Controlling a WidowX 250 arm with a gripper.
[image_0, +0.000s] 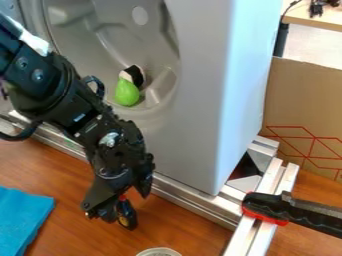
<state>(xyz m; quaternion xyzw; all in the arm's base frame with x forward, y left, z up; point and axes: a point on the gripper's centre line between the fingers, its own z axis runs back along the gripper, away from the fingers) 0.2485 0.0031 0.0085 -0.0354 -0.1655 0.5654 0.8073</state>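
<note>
One green pear-shaped object (126, 93), one blue cloth (23, 220), one pale round item (159, 252), one black-and-red clamp (270, 207), one cardboard panel (304, 107) and one grey molded housing (204, 95) are visible.

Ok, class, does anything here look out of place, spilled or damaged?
One oddity: a green pear-shaped object lies against something black and white in the grey hollow, a strange spot for loose items. No spill or damage stands out.
</note>
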